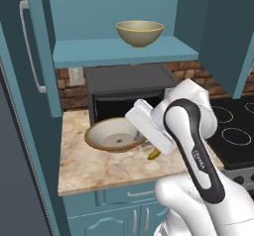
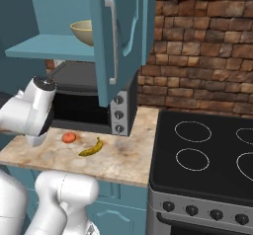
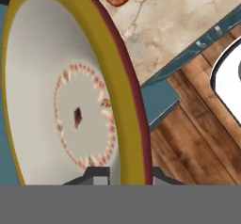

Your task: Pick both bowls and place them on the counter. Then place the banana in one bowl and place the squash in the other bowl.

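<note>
Fingers (image 3: 123, 173) were pinched on the rim of the wide shallow bowl (image 1: 113, 135), one tip either side of its brown-and-yellow edge in the hand view. The bowl looked to be just over the bench (image 1: 99, 168), in front of the dark microwave (image 1: 130, 88); whether it rested on the stone or was held just clear I could not tell. It sat tilted a little. Glazed, whitish inside, with a ring of small red marks round a dark centre spot.

The deeper tan-olive bowl (image 1: 140, 33) stood upright on the teal cabinet shelf (image 1: 124, 52), above and behind the microwave, well apart from the hand. Judgement: the next pick would have to go up and far from where the fingers were.

Banana (image 2: 92, 148), small, curved, yellow with dark tips, lay on the mottled beige stone just right of the shallow bowl, its long axis running near-left to far-right. Squash (image 2: 68, 137), a round red-orange ball, lay just left of the banana, near the microwave front. Both were near the hand, neither in a bowl.

Black stovetop (image 2: 207, 155) adjoined the bench on the right.
</note>
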